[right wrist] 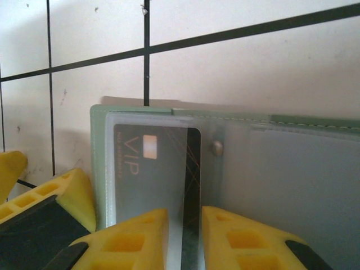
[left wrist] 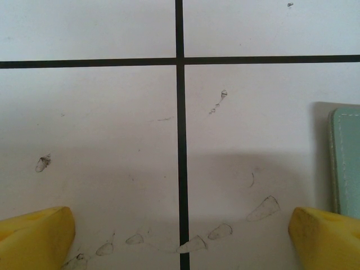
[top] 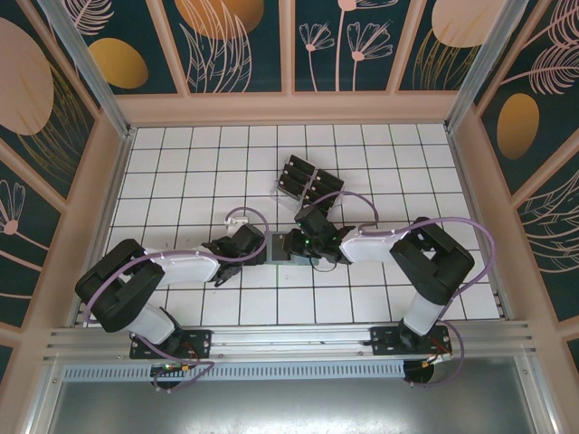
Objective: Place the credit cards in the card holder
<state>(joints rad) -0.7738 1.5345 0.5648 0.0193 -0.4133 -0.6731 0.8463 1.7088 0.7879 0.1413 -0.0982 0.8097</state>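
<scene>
The tiled table (top: pixel 181 181) carried a clear rack (top: pixel 303 176) beyond the arms. The card holder (top: pixel 280 246) lay mid-table, half hidden under the right gripper (right wrist: pixel 184 230), which was pinched narrow on a credit card (right wrist: pixel 152 169) blurred behind its frosted sleeve. The left gripper (left wrist: pixel 180 242) gaped wide beside it.

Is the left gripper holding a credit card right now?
No: the left gripper stands wide open over the white tiled table with nothing held, and the edge of the card holder lies off to its side.

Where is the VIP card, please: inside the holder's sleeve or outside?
Mostly in: the card sits under the holder's frosted sleeve, one edge strip uncovered.
</scene>
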